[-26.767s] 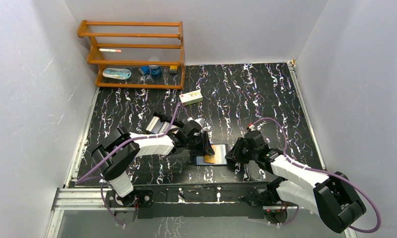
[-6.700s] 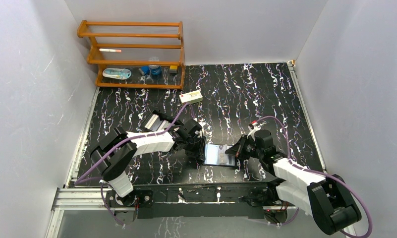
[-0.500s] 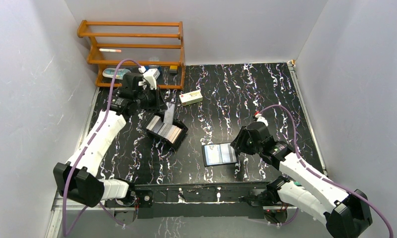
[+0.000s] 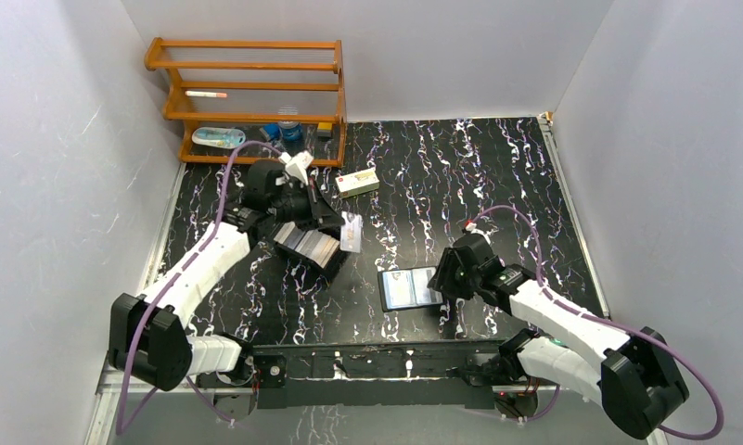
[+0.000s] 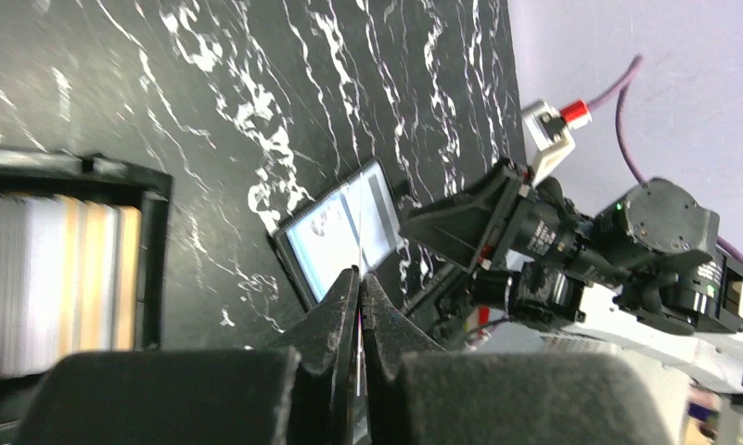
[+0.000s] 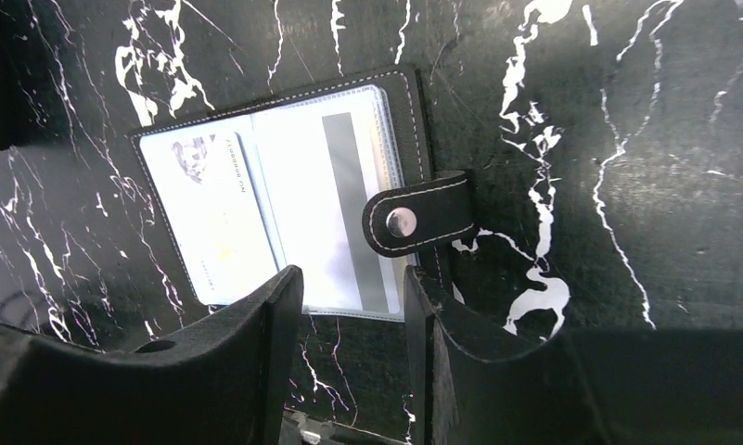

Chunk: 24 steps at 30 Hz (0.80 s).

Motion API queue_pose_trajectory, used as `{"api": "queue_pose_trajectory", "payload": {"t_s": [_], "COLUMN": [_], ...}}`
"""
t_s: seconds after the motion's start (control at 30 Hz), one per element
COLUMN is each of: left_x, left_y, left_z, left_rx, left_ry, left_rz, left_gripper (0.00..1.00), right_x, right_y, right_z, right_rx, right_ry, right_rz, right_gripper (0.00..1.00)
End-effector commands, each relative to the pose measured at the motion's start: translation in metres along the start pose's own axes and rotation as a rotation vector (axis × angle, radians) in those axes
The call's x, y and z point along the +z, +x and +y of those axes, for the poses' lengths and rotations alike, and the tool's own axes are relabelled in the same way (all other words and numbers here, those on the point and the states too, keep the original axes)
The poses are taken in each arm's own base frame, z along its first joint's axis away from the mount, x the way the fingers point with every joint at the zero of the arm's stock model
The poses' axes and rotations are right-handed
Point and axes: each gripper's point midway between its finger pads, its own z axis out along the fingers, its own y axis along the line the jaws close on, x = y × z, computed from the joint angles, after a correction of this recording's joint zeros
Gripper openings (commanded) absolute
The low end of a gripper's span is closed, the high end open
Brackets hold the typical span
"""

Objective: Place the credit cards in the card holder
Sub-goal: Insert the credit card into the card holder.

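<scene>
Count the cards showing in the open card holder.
2 in the card holder: the portrait card in the sleeve away from the snap tab, the grey-stripe card in the sleeve beside it. Others could be hidden behind them.

Left arm (image 4: 205, 264): stretched far forward from base, forearm angled inward, wrist bent toward centre. Left gripper (image 4: 339, 224): pointing right, clamped tight on a card (image 4: 352, 232), fingers (image 5: 335, 320) pressed flat together with only the card's edge between. Right arm (image 4: 553, 315): laid low, reaching forward and left from base. Right gripper (image 4: 439, 278): aimed left and down, held low, about half open, gripping nothing, both fingers (image 6: 256, 343) well apart
</scene>
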Motion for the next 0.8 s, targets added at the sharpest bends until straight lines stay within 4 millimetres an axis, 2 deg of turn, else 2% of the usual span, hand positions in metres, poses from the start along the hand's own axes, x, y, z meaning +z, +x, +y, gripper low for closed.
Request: {"api": "queue_pose_trajectory", "payload": {"t_s": [0.0,0.33,0.47,0.6,0.77], "left_x": [0.01,0.057,0.068,0.083,0.097], "left_y": [0.018,0.074,0.084,0.087,0.099], "left_z": [-0.029,-0.03,-0.023,-0.011,-0.007], "left_rx": [-0.042,-0.126,-0.125,-0.129,-0.112], "left_ry": [0.114,0.122,0.096,0.059,0.063], "left_rz": [0.011,0.085,0.09,0.073,0.122], "left_gripper": [0.0,0.0,0.0,0.0,0.0], "right_x": [0.007,0.008,0.004,-0.002,-0.01], "right_y": [0.007,0.029,0.03,0.015,-0.01], "right_z": [0.012,0.036,0.042,0.036,0.024], "right_rx": [-0.013,0.053,0.059,0.046,0.011], "right_ry": [-0.065,-0.233,-0.26,-0.196,-0.09], "right_rz": [0.041,0.123,0.13,0.07,-0.031], "right_gripper": [0.52,0.46,0.45,0.45,0.47]}}
